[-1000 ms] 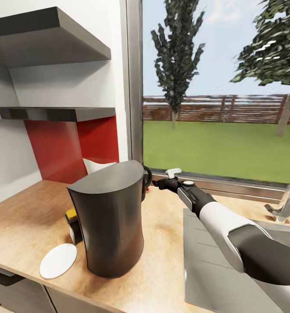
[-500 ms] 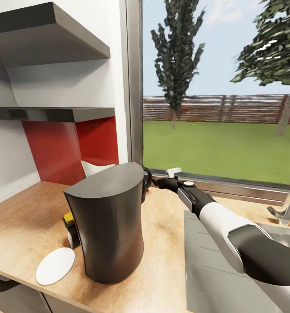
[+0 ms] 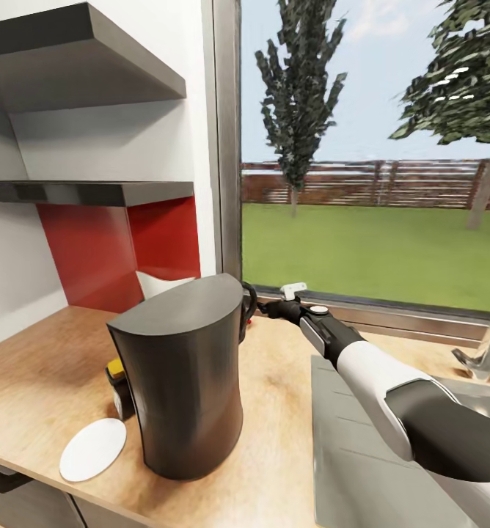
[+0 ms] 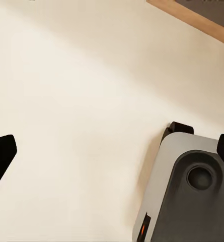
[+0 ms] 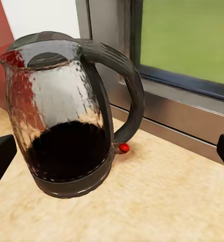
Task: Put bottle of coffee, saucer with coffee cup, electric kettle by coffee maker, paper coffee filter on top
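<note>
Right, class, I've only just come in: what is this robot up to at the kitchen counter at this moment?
It is setting up a coffee station. Its right arm reaches past the coffee maker toward the electric kettle, which stands by the window; the right gripper has its jaws open, apart from the kettle's handle, so nothing is held yet. On the kitchen countertop, the saucer lies beside the coffee maker with no cup on it, and the bottle of coffee stands close behind it.
</note>
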Available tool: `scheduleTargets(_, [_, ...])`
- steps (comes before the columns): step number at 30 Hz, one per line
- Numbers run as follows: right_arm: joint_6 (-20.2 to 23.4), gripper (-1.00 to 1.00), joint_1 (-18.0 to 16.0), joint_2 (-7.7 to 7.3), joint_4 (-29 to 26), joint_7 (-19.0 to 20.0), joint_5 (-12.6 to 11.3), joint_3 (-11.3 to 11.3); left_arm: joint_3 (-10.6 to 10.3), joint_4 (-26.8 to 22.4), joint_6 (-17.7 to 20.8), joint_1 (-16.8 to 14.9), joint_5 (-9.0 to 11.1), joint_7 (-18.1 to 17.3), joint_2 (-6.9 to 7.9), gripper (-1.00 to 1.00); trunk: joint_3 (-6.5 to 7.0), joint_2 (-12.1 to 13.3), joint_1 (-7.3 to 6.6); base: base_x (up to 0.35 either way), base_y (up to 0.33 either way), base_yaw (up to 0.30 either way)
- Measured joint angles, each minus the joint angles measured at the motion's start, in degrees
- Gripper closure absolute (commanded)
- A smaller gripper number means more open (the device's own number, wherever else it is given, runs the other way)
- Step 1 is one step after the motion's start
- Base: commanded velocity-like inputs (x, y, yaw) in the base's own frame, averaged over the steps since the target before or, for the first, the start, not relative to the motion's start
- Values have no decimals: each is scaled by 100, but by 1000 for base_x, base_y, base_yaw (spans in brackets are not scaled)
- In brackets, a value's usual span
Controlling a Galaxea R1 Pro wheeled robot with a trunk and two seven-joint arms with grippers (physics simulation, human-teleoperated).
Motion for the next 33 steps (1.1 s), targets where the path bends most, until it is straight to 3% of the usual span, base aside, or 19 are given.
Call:
scheduleTargets(8, [-9,-100,0,0,6,-4,0,-4,-6,0,0,0,0,0,3,-100,0,0,0,181,0,0])
scheduleTargets(19, [-2,-100,1,-1,-1,-7,0,-4,-1,2,-1,-2,-2,0,8,-100,26,0,1,10,0,-180])
scheduleTargets(33, [-3,-100,0,0,-1,3,0,-1,0,0,-1,0,1,1,10,-100,30,1,1,19,20,-51])
